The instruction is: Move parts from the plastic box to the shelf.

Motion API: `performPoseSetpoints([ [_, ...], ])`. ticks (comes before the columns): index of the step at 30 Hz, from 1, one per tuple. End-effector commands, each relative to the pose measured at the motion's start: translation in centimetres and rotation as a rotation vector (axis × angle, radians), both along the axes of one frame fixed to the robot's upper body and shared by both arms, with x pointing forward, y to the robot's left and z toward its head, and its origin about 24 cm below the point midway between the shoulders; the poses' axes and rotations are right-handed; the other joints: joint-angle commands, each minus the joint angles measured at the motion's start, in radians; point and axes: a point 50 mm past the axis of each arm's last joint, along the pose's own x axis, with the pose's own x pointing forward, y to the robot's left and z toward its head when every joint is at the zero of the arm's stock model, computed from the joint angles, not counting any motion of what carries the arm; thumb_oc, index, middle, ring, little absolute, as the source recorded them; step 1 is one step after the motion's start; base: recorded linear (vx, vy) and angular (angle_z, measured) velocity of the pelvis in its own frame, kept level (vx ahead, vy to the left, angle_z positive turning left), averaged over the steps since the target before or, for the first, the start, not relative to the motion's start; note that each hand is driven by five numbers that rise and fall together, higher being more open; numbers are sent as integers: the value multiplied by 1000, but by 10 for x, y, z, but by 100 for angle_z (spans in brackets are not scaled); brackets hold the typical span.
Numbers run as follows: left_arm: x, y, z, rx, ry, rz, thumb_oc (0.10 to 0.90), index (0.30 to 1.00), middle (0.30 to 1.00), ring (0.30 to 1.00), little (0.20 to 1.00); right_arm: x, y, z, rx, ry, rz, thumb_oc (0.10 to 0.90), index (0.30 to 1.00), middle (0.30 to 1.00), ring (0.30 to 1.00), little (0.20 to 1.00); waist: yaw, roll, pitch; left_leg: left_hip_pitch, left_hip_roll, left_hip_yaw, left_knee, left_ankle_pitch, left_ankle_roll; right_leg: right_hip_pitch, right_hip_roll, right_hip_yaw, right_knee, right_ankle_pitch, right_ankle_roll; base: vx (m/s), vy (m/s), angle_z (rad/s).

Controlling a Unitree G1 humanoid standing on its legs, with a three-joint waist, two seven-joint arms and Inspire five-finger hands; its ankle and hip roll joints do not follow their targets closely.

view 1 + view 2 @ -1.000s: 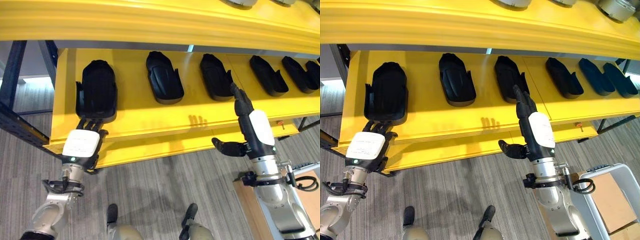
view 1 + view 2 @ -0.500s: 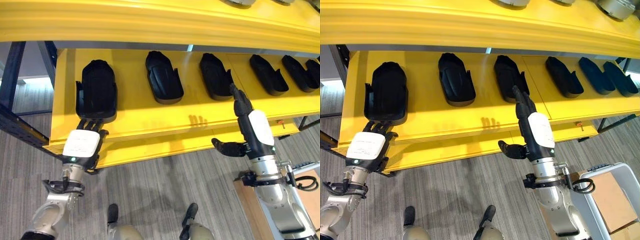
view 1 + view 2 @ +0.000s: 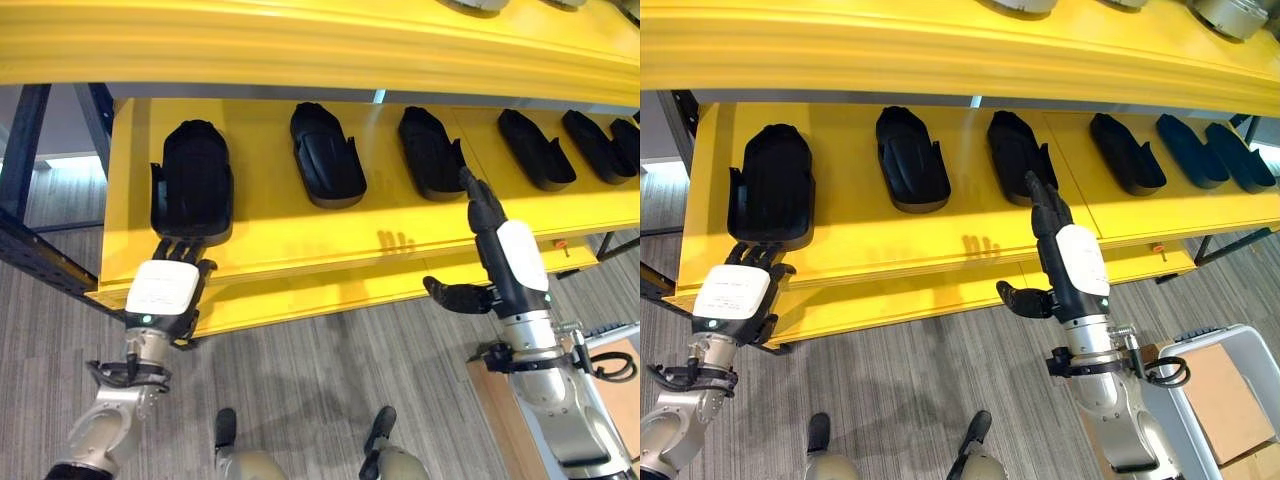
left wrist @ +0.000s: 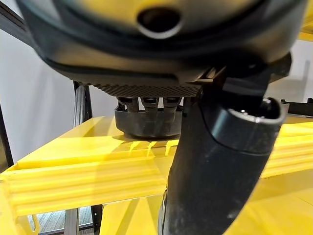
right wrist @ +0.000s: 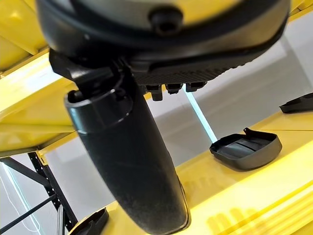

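no writing can be read. matte black moulded parts (image 3: 328,155) lie in a row on the glossy yellow shelf (image 3: 290,235). left hand (image 3: 165,285), fingers straight, touches the leftmost part (image 3: 192,180). right hand (image 3: 495,245), fingers straight, thumb splayed, hovers clear of the third part (image 3: 430,152).

Far-right part (image 3: 634,140) cut off; upper-shelf items (image 3: 1230,15) cropped.

Head stereo pair above shelf (image 3: 300,250); close wrist views.

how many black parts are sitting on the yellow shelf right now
6: one at the left hand fingertips, then a row rightward. More may lie beyond the right edge.
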Motion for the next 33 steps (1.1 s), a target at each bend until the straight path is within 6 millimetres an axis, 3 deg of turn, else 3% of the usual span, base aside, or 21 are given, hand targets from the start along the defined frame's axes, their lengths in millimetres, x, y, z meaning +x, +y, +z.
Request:
performPoseSetpoints([
  [1,12,-6,41,-22,-183,-34,900,1000,1000,1000,1000,0,-1,61,-10,-314,-1,900,1000,1000,1000,1000,-26,13,4,63,-87,62,-6,-88,115,125,36,-53,52,-170,12,0,0,0],
  [22,-1,-14,56,-55,-249,-92,900,1000,1000,1000,1000,-2,-1,64,-13,-332,-9,900,1000,1000,1000,1000,-14,16,10,55,-93,51,-6,-89,119,127,36,-61,52,-168,12,0,0,0],
  [33,7,1,42,-20,-189,-7,900,1000,1000,1000,1000,1,1,62,0,-316,3,900,1000,1000,1000,1000,-19,1,15,52,-91,55,-5,-88,120,117,39,-53,52,-165,12,0,0,0],
])
